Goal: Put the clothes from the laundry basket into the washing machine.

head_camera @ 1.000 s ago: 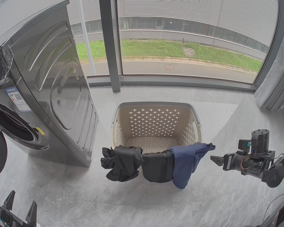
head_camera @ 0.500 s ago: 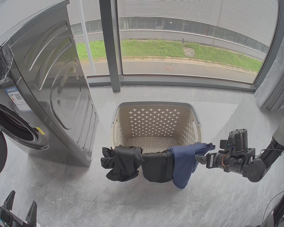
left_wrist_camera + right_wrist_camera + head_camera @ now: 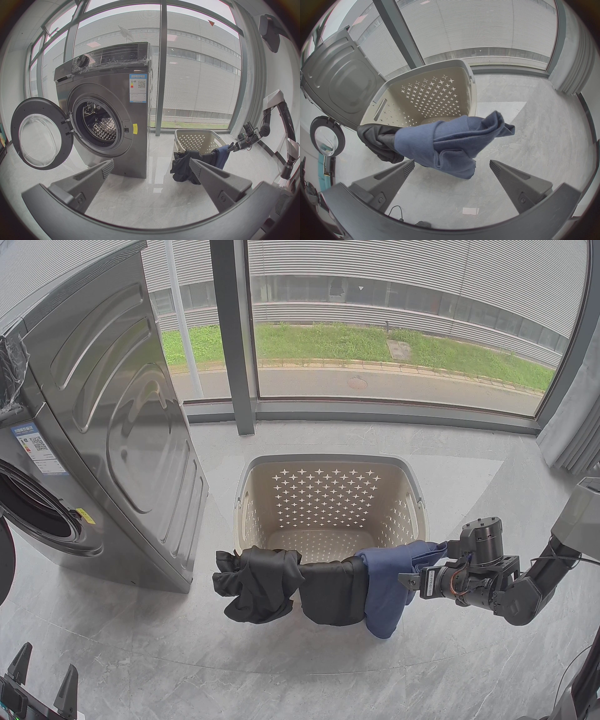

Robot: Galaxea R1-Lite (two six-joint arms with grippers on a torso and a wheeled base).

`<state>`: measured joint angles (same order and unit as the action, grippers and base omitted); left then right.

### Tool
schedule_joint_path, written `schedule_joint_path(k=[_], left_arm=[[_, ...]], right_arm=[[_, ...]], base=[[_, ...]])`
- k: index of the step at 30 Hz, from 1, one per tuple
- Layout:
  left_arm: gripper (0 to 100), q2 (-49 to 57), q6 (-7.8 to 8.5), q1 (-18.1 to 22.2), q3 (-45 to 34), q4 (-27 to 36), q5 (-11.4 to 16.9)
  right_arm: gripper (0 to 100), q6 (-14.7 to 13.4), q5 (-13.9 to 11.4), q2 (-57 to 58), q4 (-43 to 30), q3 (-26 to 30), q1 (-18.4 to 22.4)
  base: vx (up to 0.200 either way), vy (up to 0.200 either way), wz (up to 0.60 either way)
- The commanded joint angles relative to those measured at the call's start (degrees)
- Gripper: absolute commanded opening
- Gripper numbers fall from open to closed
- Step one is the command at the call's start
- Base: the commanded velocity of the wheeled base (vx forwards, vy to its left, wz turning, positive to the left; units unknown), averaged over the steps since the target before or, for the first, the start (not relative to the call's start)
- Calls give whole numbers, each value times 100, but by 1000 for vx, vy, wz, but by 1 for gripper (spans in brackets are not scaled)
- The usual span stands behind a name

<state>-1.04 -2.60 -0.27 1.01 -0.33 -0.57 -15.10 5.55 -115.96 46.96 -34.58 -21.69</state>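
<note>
A beige laundry basket (image 3: 331,502) stands on the floor in the head view. Over its near rim hang a crumpled black garment (image 3: 256,584), a second black piece (image 3: 331,593) and a blue garment (image 3: 390,587). My right gripper (image 3: 409,580) is open, level with the blue garment's right edge. In the right wrist view the blue garment (image 3: 450,140) lies just ahead of the open gripper (image 3: 450,162). The grey washing machine (image 3: 106,427) stands to the left, its round door (image 3: 40,134) swung open and its drum (image 3: 98,123) exposed. My left gripper (image 3: 47,660) is open and low at the near left, holding nothing.
A tall window with a dark pillar (image 3: 234,334) runs behind the basket. A grey curtain (image 3: 572,421) hangs at the far right. Bare grey floor (image 3: 312,671) spreads in front of the basket and the machine. A small white slip (image 3: 470,211) lies on the floor.
My right arm has moved left, bringing its open gripper from well clear of the basket up to the blue garment. The left arm and the clothes have stayed put.
</note>
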Motion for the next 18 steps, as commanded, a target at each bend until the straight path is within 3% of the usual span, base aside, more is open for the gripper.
schedule_joint_path(k=[1, 18], left_arm=[[100, 86, -4, 0, -101, -2, -4], [100, 86, -4, 0, -101, -2, -4]], right_arm=[[100, -1, 96, -357, 138, -101, -11], [100, -36, 113, -735, 402, -435, -29]], base=[[0, 0, 0], [0, 0, 0]])
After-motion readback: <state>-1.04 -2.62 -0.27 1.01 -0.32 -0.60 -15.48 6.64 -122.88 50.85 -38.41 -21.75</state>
